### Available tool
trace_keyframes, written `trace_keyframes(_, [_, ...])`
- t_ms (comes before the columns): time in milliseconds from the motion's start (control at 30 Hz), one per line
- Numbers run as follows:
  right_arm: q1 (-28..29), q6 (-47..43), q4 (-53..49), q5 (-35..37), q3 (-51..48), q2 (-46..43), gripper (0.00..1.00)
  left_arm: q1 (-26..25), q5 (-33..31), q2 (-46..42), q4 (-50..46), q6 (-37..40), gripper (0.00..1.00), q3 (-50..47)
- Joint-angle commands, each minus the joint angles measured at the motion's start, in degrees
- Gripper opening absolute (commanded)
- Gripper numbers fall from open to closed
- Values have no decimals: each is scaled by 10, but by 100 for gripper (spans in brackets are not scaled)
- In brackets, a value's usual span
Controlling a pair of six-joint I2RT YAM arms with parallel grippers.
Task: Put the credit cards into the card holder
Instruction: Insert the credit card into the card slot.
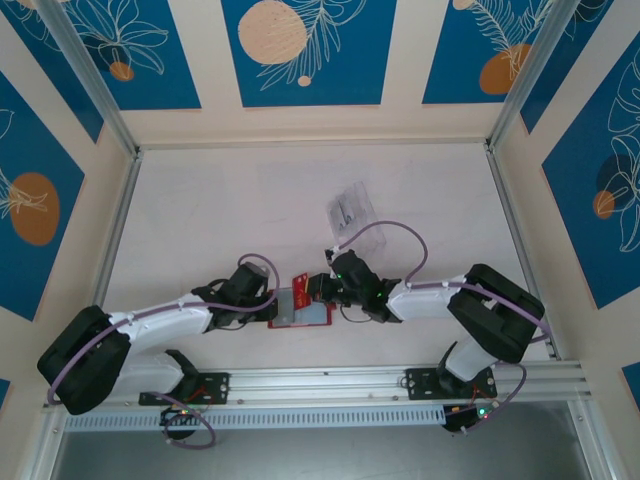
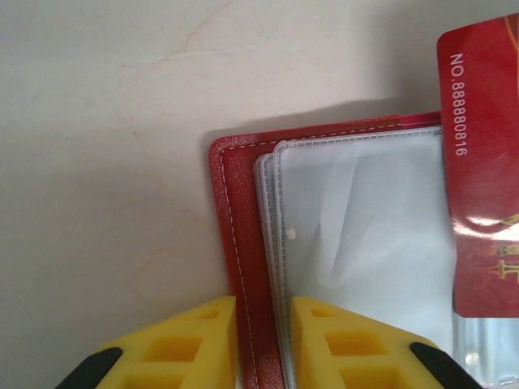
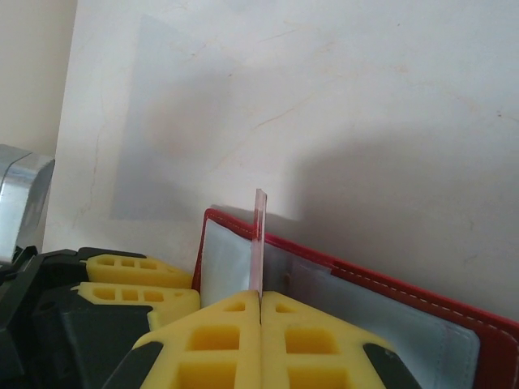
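The dark red card holder (image 1: pixel 300 308) lies open near the table's front, its clear plastic sleeves (image 2: pixel 365 219) facing up. At its left edge my left gripper (image 2: pixel 263 304) is closed narrowly over the red cover edge (image 2: pixel 235 243) and the sleeve edges. My right gripper (image 3: pixel 259 293) is shut on a red credit card (image 3: pixel 259 235), which I see edge-on and upright over the holder (image 3: pixel 389 308). In the left wrist view the same red card (image 2: pixel 482 162) overlaps the sleeves at the right. From above, the card (image 1: pixel 299 283) sits at the holder's far edge, between the left gripper (image 1: pixel 268 305) and the right gripper (image 1: pixel 318 287).
A clear plastic item (image 1: pixel 350 207) lies on the table farther back, right of centre. Metal rails (image 1: pixel 400 380) run along the front edge and up both sides. The left gripper's yellow fingers (image 3: pixel 138 279) stand close beside my right gripper.
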Motion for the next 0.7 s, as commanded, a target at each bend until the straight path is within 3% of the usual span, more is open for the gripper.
trace_keyframes(0, [5, 17, 13, 17, -5, 11, 0, -10, -4, 18, -45, 8, 22, -12])
trace_keyframes(667, [53, 98, -23, 89, -54, 6, 0, -10, -3, 24, -41, 8, 22, -12])
